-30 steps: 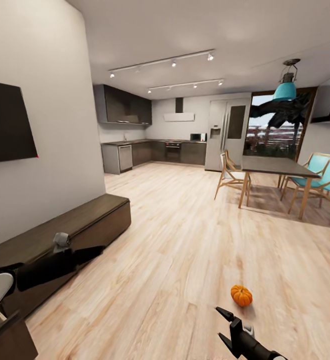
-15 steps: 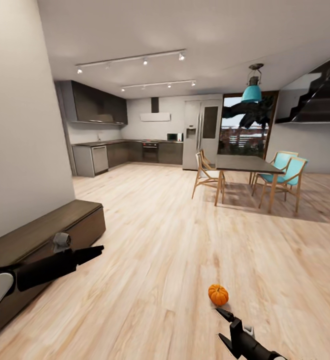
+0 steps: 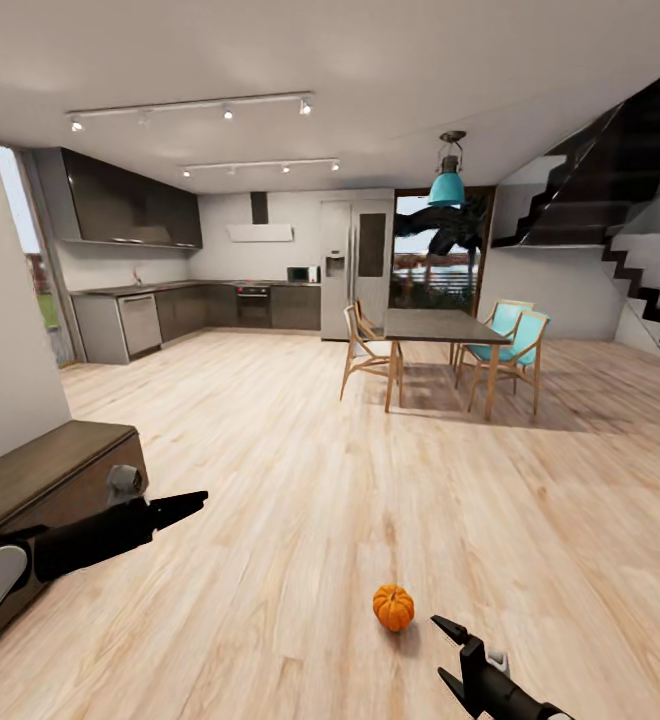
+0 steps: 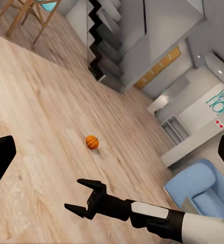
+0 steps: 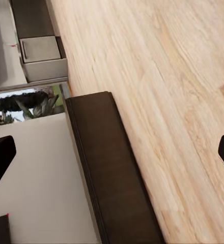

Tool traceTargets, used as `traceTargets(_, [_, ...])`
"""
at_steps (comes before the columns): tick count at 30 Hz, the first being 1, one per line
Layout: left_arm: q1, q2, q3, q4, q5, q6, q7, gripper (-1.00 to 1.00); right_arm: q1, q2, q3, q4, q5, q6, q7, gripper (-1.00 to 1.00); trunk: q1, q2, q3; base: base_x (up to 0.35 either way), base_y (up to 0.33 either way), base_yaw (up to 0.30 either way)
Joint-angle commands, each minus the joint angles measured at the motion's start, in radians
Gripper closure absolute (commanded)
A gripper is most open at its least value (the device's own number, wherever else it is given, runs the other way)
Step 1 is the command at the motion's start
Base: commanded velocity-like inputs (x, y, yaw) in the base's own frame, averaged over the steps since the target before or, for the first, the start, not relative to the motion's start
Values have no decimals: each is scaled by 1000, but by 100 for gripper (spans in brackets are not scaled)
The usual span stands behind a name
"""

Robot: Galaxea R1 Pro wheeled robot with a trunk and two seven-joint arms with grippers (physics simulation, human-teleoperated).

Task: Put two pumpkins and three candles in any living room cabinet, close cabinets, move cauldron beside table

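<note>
We see both end effectors, left (image 3: 192, 497) and right (image 3: 448, 652), open, empty; pumpkin (image 3: 393, 607) on floor (image 3: 300, 480) near the right one.

Pumpkin (image 3: 393, 607) on floor (image 3: 300, 480) — cabinet (image 3: 40, 475) left.

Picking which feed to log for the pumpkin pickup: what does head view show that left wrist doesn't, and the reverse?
Head view only: the dark cabinet by the wall, the left gripper, the kitchen, and the dining table whole with its teal pendant lamp.
Left wrist view only: a blue armchair and a white counter unit beyond the pumpkin.
Both: one orange pumpkin lying alone on the wood floor, the right gripper near it with jaws open and empty, the black staircase and the dining chairs.
</note>
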Motion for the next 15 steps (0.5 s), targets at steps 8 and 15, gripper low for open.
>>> traceTargets(8, [-1,1,-1,0,2,4,-2,-100,-1,-4,-2,0,-5,-82,-4,-100,0,0,-1,334,53,-69])
traceTargets(15, [-1,1,-1,0,4,4,-2,-100,-1,-1,-2,0,-6,-103,-3,-100,0,0,-1,323,119,-6])
